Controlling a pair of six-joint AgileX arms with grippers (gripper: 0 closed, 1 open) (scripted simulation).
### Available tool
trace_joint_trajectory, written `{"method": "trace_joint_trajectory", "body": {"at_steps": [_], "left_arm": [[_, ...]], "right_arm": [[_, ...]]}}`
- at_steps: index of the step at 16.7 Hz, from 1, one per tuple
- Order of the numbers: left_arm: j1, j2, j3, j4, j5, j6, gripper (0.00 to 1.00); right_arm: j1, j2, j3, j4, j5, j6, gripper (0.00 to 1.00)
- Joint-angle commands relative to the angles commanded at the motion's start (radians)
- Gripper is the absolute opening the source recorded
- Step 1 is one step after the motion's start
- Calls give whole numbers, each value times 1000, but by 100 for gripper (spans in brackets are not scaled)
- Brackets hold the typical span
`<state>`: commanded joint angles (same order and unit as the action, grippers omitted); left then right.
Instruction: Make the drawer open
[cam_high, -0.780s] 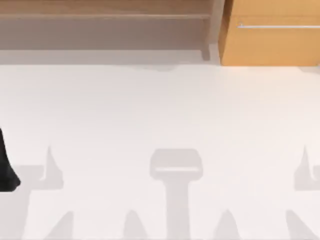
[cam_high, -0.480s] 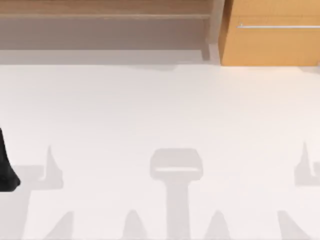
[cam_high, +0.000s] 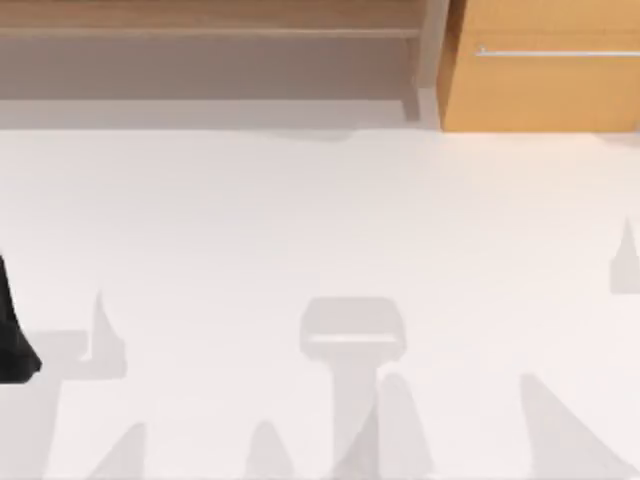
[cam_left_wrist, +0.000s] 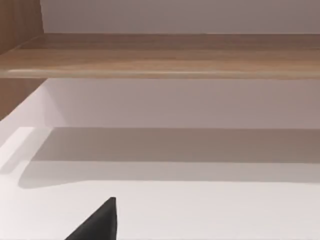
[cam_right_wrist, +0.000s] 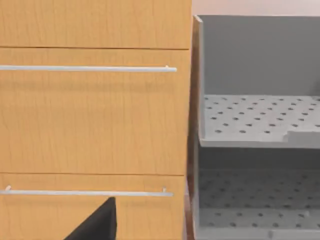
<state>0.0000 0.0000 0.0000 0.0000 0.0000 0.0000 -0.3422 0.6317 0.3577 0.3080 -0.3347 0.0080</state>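
- Drawer (cam_high: 545, 80) sits shut at the table's (cam_high: 320, 250) far right, handle (cam_right_wrist: 87, 68) untouched.
- Right-side arm shadows have shifted toward it since a moment ago; the approach appears underway.
- Left arm (cam_high: 12, 330) parked at left edge.
- Finger state of either gripper: cannot tell.

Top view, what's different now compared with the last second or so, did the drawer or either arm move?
Judging by its shadows on the table, the right arm has moved: the spike shadow at the right edge has climbed toward the cabinet and the lower-right shadows have slid left. The drawer is shut as before, its bar handle untouched. The left arm stays parked at the left edge, and the brown shelf unit is unchanged.
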Motion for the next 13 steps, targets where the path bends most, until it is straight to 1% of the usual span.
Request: {"method": "trace_joint_trajectory", "body": {"at_steps": [4, 7, 10, 13], "left_arm": [[0, 0, 0, 0, 0, 0, 100], [0, 0, 0, 0, 0, 0, 100], [0, 0, 0, 0, 0, 0, 100], [0, 0, 0, 0, 0, 0, 100]], "right_arm": [[-163, 332, 168, 145, -159, 6, 100], [-255, 520, 265, 228, -250, 10, 100], [-306, 618, 319, 275, -302, 11, 100], [-313, 631, 327, 281, -309, 11, 100]]}}
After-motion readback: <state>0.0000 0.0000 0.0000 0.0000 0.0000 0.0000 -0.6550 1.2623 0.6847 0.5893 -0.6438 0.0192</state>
